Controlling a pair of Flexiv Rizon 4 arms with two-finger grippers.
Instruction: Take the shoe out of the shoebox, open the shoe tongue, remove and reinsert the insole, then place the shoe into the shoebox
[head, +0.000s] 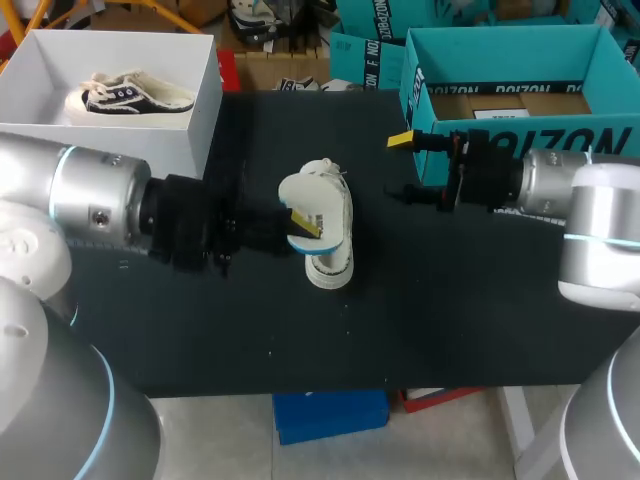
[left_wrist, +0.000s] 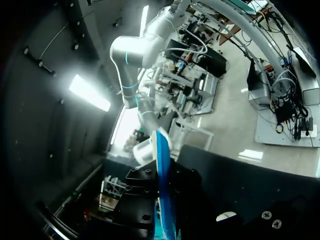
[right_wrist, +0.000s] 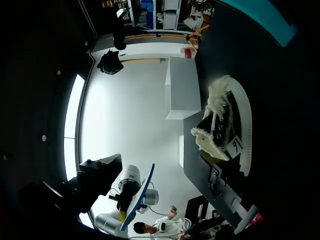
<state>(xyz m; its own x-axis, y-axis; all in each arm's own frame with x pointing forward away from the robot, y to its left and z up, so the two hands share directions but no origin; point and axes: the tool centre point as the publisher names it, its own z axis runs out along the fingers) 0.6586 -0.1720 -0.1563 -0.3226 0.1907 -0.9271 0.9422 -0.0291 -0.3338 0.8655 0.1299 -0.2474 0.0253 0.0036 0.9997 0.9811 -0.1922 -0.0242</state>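
Left hand (head: 303, 226) of mine pinches the insole (head: 297, 194); beside it the shoe (head: 336, 242) lies on the desk (head: 450, 300), long axis twelve-to-six. My right hand (head: 405, 166) is spread, at three o'clock.

My left arm (head: 100, 195) comes in over the tabletop's left edge and lies nearly level, a silver link and then a black wrist, reaching to the tabletop's middle. The left gripper (head: 300, 225) points toward the right edge. Its jaws are clamped on the insole (head: 298, 197), with one yellow tip showing against it. My right arm (head: 560, 185) comes in over the right edge near the far right corner, also level. The right gripper (head: 403, 166) points toward the left edge, jaws spread wide apart, the farther tip showing yellow.
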